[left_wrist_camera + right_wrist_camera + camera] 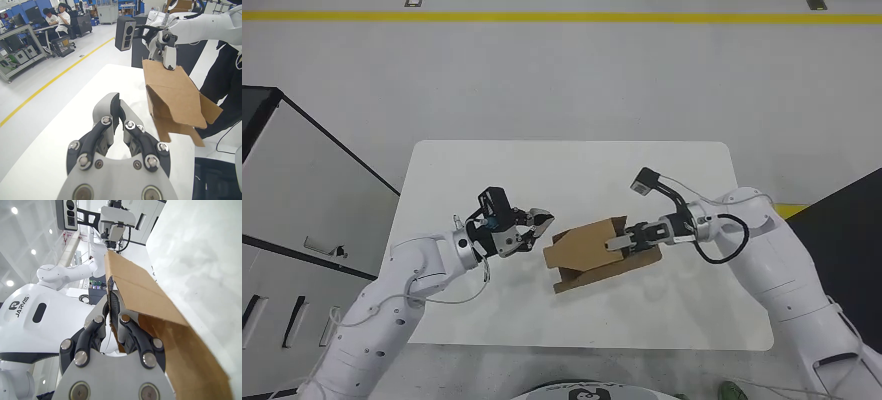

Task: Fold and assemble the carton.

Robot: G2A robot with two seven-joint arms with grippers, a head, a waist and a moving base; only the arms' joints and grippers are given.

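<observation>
- White surface, rectangular with rounded corners, on a pale floor.
- Brown cardboard carton about the surface's middle, slightly toward its near edge; partly opened, flaps loose; unclear whether resting on the surface or raised off it.

Top camera looks down; wrist cameras, close, seemingly share the carton.

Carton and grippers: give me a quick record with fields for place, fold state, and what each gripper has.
carton: brown, partly opened, end flaps unfolded
place: over the white table, between the two grippers
right gripper: shut on one carton edge
left gripper: shut, empty, beside the carton and apart from it
task state: not yet assembled
</observation>
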